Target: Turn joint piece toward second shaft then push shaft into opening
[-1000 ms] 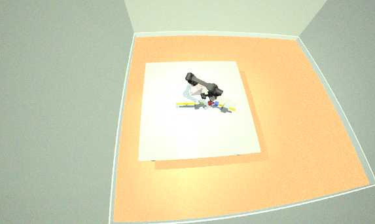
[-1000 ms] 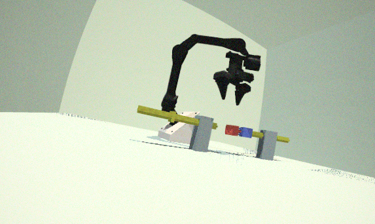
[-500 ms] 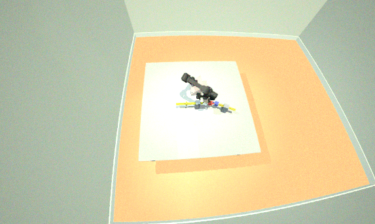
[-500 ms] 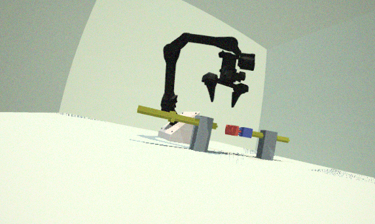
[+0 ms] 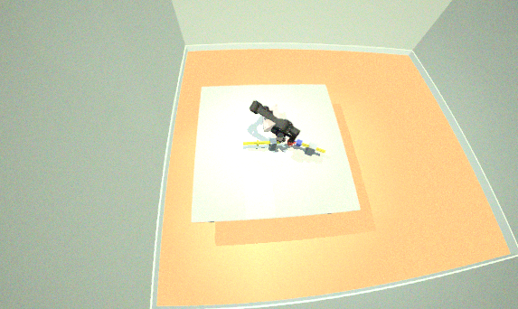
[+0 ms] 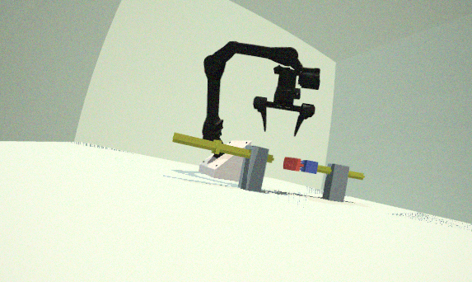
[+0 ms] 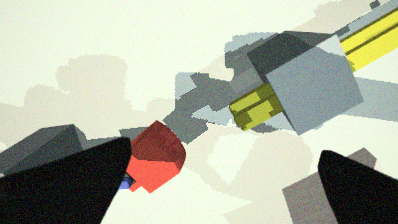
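Observation:
The red joint piece (image 5: 290, 143) (image 6: 292, 164) (image 7: 160, 165) hangs on the blue hinge part (image 6: 310, 166) (image 7: 124, 184) at the end of the fixed yellow shaft (image 6: 356, 176), held by the right grey block (image 6: 336, 181). The second yellow shaft (image 5: 255, 144) (image 6: 191, 141) (image 7: 372, 42) passes through the left grey block (image 6: 259, 169) (image 7: 315, 85). Its short end stands apart from the red piece, with a gap between. The red piece faces roughly toward it; exact alignment cannot be told. My gripper (image 6: 280, 133) (image 7: 225, 153) is open and empty, above the gap, touching nothing.
The second shaft carries a small cross-shaped collar (image 6: 217, 147) left of its block. The arm's pale base (image 6: 228, 168) stands behind the second shaft. Everything stands on the white table top (image 5: 228, 194), over an orange floor (image 5: 413, 181).

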{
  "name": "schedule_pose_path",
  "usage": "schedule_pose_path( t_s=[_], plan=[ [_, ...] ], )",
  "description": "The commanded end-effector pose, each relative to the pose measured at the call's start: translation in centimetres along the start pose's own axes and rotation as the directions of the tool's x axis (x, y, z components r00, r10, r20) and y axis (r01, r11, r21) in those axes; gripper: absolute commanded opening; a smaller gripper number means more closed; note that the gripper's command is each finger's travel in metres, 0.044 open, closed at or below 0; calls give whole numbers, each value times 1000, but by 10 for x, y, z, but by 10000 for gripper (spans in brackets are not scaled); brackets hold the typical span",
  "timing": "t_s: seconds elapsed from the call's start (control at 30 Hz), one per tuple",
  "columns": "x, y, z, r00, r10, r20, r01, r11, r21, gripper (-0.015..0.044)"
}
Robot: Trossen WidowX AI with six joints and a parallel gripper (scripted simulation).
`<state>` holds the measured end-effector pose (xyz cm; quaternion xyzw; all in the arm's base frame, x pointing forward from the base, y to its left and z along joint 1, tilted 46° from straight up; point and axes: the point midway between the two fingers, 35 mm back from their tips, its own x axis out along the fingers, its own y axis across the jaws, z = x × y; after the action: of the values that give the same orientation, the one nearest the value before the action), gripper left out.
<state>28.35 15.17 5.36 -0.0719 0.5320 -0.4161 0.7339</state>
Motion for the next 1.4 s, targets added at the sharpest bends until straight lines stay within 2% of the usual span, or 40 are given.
schedule_pose_path(
  t_s=[0.0, 0.33, 0.73, 1.0, 1.37],
  plan=[
    [2, -1, 1, 1000, 5, -5, -4, 992, 125, 440],
    [6, -2, 1, 1000, 13, -13, -7, 906, 423, 440],
    [11, -2, 1, 1000, 23, -21, -1, 693, 721, 440],
    [15, -2, 2, 999, 24, -21, -1, 678, 735, 440],
    [66, -1, 4, 999, 25, -20, -2, 678, 735, 440]
  ],
)
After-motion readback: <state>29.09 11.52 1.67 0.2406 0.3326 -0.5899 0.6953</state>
